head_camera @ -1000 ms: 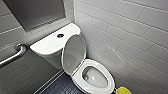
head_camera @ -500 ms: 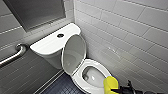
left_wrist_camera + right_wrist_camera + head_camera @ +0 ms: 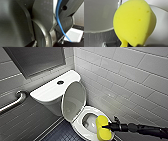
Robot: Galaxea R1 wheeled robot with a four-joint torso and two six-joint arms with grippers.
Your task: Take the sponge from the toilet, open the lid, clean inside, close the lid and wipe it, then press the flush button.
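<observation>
The right hand [image 3: 107,127] reaches in from the side and is closed on the sponge [image 3: 101,121], pinching it across its middle so that a yellow lobe bulges out on each side of the grip. That squeeze suits a soft block: it is clamped firmly enough not to slip when rubbed on ceramic, and a broad free face is left for wiping. In the right wrist view the sponge [image 3: 134,21] stands large in front of the white rim.

The sponge hangs over the near edge of the toilet [image 3: 50,93], at the seat [image 3: 96,111], just beside the open bowl [image 3: 88,120]. The lid [image 3: 73,100] stands raised and leans back toward the tank, which leaves the inside free. Judging by this, opening is done and the cleaning inside is the step in hand. The arm lies low and nearly level, likely so the sponge can dip past the rim.

The flush button [image 3: 60,82] sits in the tank top, well apart from the hand. Of the left hand I cannot tell whether it is wide or narrow.
</observation>
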